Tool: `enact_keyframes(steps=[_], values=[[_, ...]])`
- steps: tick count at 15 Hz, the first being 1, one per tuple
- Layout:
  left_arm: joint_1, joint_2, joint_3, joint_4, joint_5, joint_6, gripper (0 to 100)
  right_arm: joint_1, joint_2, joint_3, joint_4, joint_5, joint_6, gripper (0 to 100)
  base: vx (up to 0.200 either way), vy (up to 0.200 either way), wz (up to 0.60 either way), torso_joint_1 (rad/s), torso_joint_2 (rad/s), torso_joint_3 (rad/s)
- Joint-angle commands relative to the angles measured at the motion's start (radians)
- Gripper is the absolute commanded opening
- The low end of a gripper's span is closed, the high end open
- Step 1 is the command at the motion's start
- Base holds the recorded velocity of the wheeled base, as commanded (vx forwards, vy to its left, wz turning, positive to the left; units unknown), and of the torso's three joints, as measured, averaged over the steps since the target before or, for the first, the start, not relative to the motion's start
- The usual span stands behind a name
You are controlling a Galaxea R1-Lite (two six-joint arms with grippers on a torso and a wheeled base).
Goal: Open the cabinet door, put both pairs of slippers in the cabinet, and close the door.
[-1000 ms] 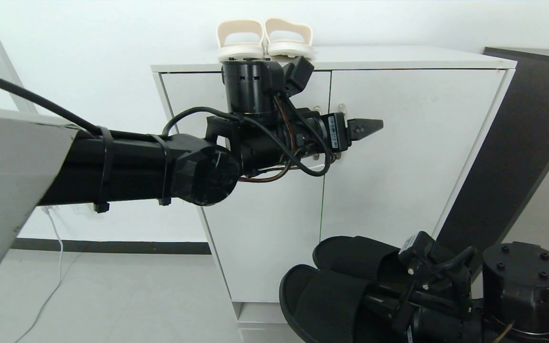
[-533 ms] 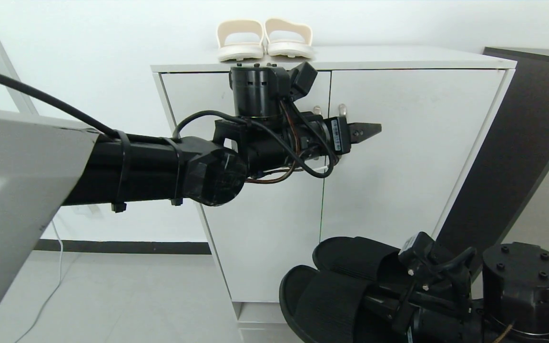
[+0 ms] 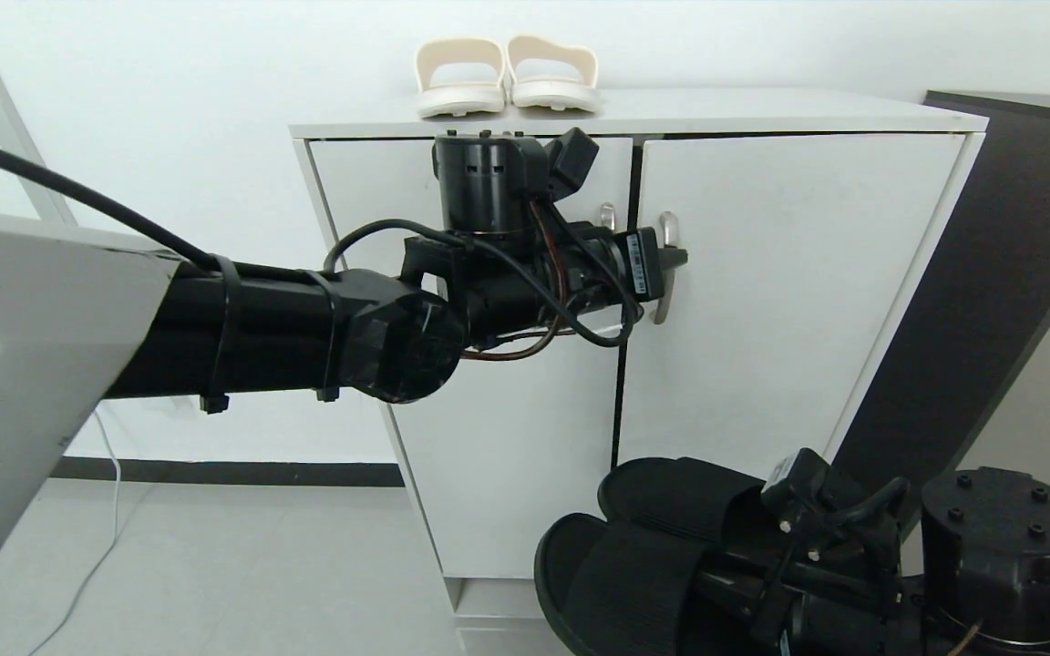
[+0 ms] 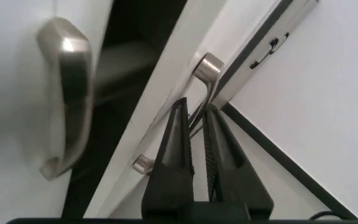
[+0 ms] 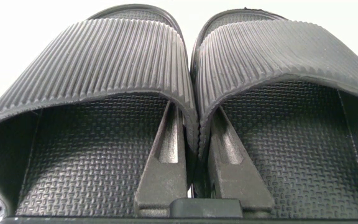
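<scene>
In the head view, the left arm stretches level across the front of the white cabinet [image 3: 762, 109], wrist turned sideways. The left end effector [image 3: 675, 260] sits at the handle [image 3: 667, 223] of the right door [image 3: 780, 301]. That door stands slightly ajar, with a dark gap along its inner and top edges. A small white label on the wrist is too small to read. A pair of cream slippers [image 3: 459, 91] rests side by side on the cabinet top, toes forward. Low at the right, the right arm carries a pair of black slippers [image 3: 643, 565] in front of the cabinet's base.

In the left wrist view, the left end effector [image 4: 195, 107] is narrow, its fingers [image 4: 179, 149] pinched on the handle's thin metal bar. The other door's handle [image 4: 64, 106] is just beside it, across the dark gap.

In the right wrist view, the right end effector [image 5: 194, 115] is narrow, clamping the two touching inner walls of the ribbed, textured black slippers, one finger inside each.
</scene>
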Motion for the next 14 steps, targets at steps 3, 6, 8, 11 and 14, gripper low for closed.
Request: enact_keyframes(steps=[3,6,8,11,14], values=[[-0.043,-0.097,0.176,-0.105,-0.002,0.002,0,0.043,-0.01,0.053,-0.001,0.073,0.0,0,0.0,0.0,0.0,0.0,0.0,0.0],[-0.091,-0.151,0.305,-0.189,0.0,0.002,0,0.075,-0.014,0.093,-0.001,0.145,0.0,0,0.0,0.0,0.0,0.0,0.0,0.0],[-0.104,-0.183,0.388,-0.263,0.006,0.002,0,0.08,-0.007,0.104,-0.001,0.156,0.0,0,0.0,0.0,0.0,0.0,0.0,0.0],[-0.077,-0.209,0.437,-0.303,0.006,-0.003,0,0.086,-0.007,0.104,-0.001,0.156,0.0,0,0.0,0.0,0.0,0.0,0.0,0.0],[-0.045,-0.203,0.431,-0.304,-0.002,-0.004,0,0.089,-0.007,0.104,-0.001,0.154,-0.002,0,0.0,0.0,0.0,0.0,0.0,0.0]])
